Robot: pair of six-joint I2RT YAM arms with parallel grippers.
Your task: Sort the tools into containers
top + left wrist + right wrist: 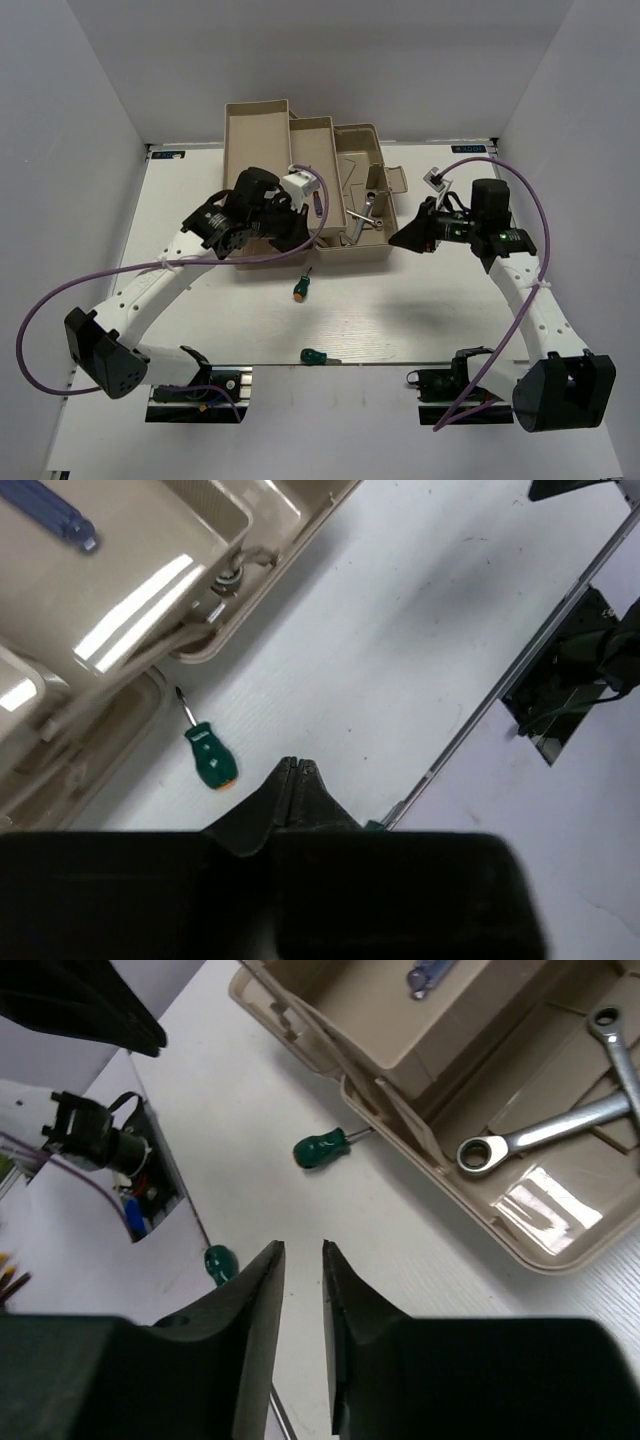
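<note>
The beige toolbox (335, 150) stands open at the back centre with its trays folded out. Two silver wrenches (364, 216) lie in its lower compartment; in the right wrist view the larger one (540, 1132) is crossed by a second (615, 1040). A purple screwdriver (50, 508) lies in an upper tray. One green-handled screwdriver (300, 290) lies on the table just in front of the toolbox, another (315, 356) near the front edge. My left gripper (293, 765) is shut and empty, above the middle of the toolbox's front edge. My right gripper (302, 1248) is slightly open and empty, just right of the toolbox (402, 238).
White walls close in the table on three sides. A metal rail (330, 364) runs along the table's front edge, with the arm bases in front of it. Purple cables (60, 300) loop off both arms. A small white fixture (437, 180) sits at the back right.
</note>
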